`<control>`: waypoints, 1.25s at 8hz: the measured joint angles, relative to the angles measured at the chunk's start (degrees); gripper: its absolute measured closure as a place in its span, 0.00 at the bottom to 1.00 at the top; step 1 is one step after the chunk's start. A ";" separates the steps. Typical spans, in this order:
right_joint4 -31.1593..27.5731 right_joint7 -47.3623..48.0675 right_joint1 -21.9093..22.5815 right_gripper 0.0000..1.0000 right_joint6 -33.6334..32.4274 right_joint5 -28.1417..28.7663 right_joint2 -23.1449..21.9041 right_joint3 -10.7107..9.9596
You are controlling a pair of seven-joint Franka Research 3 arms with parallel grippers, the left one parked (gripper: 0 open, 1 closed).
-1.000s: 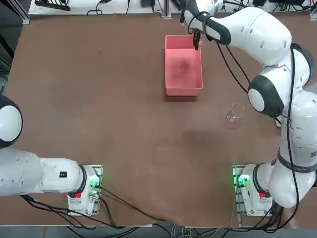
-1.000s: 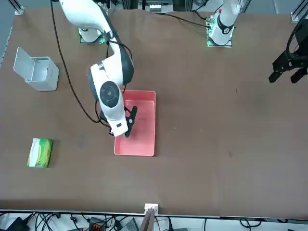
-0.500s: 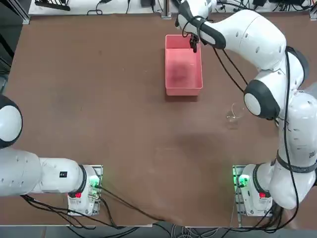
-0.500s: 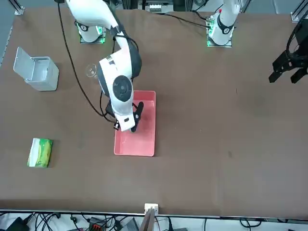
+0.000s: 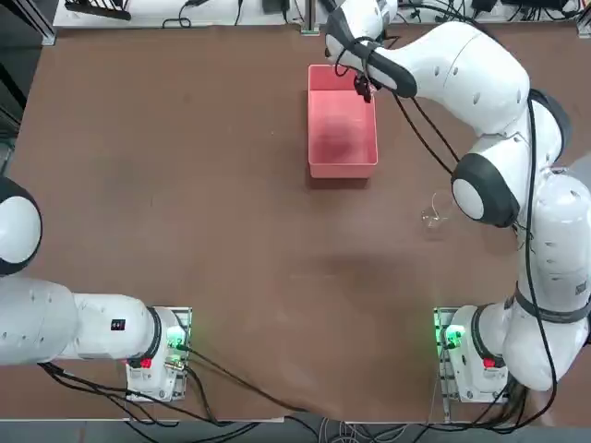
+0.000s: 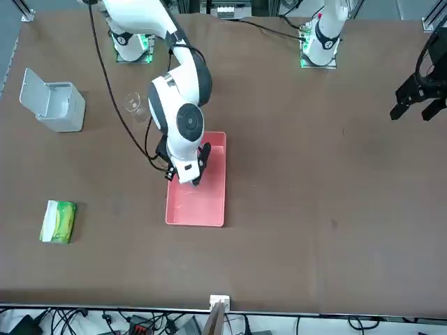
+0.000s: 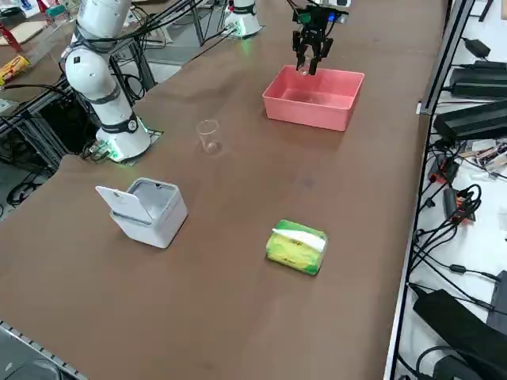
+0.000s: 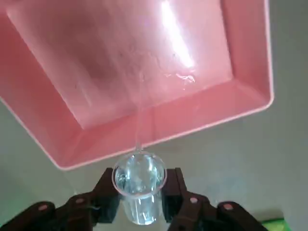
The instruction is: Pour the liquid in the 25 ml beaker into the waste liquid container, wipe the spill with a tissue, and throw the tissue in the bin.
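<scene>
My right gripper is shut on the 25 ml beaker, a tiny clear glass cup held tipped over the pink waste liquid container. A thin stream runs from the beaker's lip into the tray, where wet streaks glisten. From overhead, the gripper hangs above the far right part of the tray. The front view shows the gripper over the tray. The bin, a pale grey box with its lid up, stands at the robot's right. The tissue is out of view as a loose sheet.
A larger clear beaker stands alone between the tray and the right arm's base. A green tissue pack with a white tuft lies near the bin, far from the tray. Cables run along the table's far edge.
The right arm's elbow and wrist have swung towards the tray's middle, and the wrist has turned. The gripper stays over the tray's far end with the beaker in it.
</scene>
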 joint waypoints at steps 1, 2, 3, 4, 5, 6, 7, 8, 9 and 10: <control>0.06 0.05 0.00 0.53 -1.70 -0.64 0.03 -0.04; 0.32 0.07 0.00 0.53 -3.49 -1.35 0.14 -0.07; 1.01 0.08 0.01 0.53 -4.87 -1.74 0.46 -0.07; 1.82 0.08 0.10 0.53 -5.52 -1.79 0.79 -0.07; 2.36 0.09 0.31 0.53 -5.83 -1.80 1.14 -0.07; 2.65 0.10 0.68 0.53 -6.31 -1.81 1.56 -0.07; 2.69 0.15 1.23 0.53 -7.17 -1.84 1.87 -0.07; 2.70 0.24 1.91 0.53 -8.33 -2.09 2.16 -0.07; 2.77 0.42 2.74 0.53 -9.91 -3.12 2.49 -0.07; 2.91 0.64 3.66 0.53 -11.55 -4.30 2.97 -0.07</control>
